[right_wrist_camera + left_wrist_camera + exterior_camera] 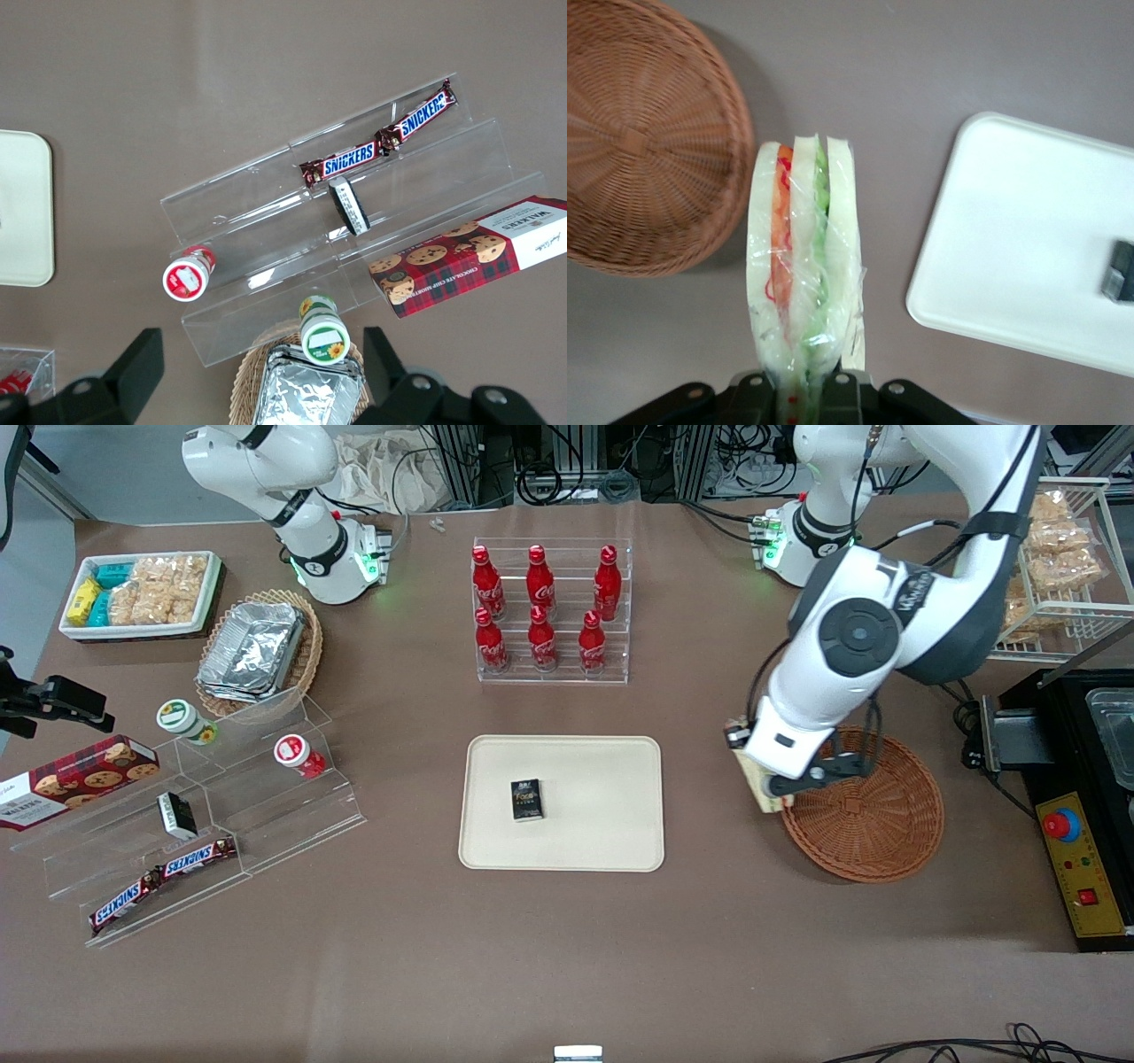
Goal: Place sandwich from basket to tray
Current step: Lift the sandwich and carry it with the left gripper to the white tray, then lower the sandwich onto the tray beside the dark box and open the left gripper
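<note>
- gripper (804, 390) clamped on wrapped sandwich (802, 274), fingers tight against the bread
- sandwich lifted above table, just beside basket (873, 806) rim, between basket and tray (611, 833)
- small dark box (527, 799) on tray

You see a clear stepped rack (354, 221) on the brown table (177, 88). Two Snickers bars (381, 142) lie end to end on one step, with a small black-and-white packet (348, 205) standing on edge just beside them. A red-capped cup (188, 275) lies on another step, and a green-capped cup (321, 332) sits near a foil tray (306, 394) in a wicker basket (252, 381). A cookie box (474, 254) lies beside the rack. A corner of the tray (22, 208) shows well apart from the rack.
</note>
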You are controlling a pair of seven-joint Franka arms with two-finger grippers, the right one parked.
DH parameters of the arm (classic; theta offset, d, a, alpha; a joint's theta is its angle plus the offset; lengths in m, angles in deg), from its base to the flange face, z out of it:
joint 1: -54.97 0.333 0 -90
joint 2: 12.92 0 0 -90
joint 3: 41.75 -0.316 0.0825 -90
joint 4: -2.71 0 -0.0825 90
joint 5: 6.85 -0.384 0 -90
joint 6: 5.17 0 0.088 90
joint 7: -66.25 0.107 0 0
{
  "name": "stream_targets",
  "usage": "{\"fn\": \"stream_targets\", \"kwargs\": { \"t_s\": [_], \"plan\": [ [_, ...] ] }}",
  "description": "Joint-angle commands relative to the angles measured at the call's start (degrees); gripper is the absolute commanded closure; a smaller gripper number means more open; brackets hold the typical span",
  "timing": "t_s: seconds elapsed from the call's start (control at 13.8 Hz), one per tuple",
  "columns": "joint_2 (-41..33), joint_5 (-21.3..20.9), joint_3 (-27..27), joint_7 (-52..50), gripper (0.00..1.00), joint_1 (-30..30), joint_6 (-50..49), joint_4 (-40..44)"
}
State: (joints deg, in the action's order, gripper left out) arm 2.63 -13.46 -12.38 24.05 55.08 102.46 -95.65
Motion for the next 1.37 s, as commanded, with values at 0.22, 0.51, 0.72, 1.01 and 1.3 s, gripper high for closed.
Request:
{"fn": "stream_targets", "kwargs": {
  "t_s": [0.22, 0.51, 0.72, 1.01, 1.3],
  "plan": [
    [6.41, -0.5, 2.36, 4.58, 0.81, -3.97, 5.03, 3.61],
    [13.53, -1.46, 2.27, 5.72, 0.81, -8.19, 8.37, 6.69],
    [18.36, -5.85, 2.27, 4.41, 0.79, -9.07, 12.76, 6.78],
    [23.03, -9.72, 2.0, 1.95, 0.78, -9.95, 16.38, 7.57],
    [25.23, -11.23, 1.92, 2.03, 0.78, -9.86, 17.69, 7.57]
  ]
}}
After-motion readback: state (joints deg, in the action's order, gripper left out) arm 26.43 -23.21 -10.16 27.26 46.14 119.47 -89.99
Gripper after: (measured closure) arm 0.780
